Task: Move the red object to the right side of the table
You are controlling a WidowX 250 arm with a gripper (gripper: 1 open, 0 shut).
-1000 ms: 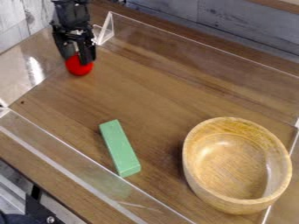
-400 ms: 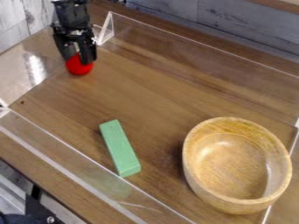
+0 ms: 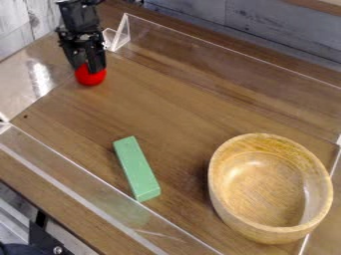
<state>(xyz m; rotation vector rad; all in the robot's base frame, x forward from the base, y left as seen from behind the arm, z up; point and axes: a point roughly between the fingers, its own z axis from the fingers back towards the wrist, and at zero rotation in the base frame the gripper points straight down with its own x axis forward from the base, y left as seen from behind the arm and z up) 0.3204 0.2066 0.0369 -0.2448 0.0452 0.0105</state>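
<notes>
The red object (image 3: 90, 75), a small round bright-red toy fruit, lies on the table (image 3: 200, 105) at its far left corner. My black gripper (image 3: 87, 63) points down right over it. Its two fingers have drawn in against the upper sides of the fruit, so the gripper is shut on it. The fruit still rests on the wood, and the fingers hide its top.
A green rectangular block (image 3: 135, 167) lies near the front middle. A large wooden bowl (image 3: 221, 165) stands at the front right. Low clear acrylic walls (image 3: 60, 169) border the tabletop, with a clear bracket (image 3: 120, 34) just right of the gripper.
The fingers have narrowed from wide open onto the red object. The arm has stayed in place, and the fruit has not moved.
</notes>
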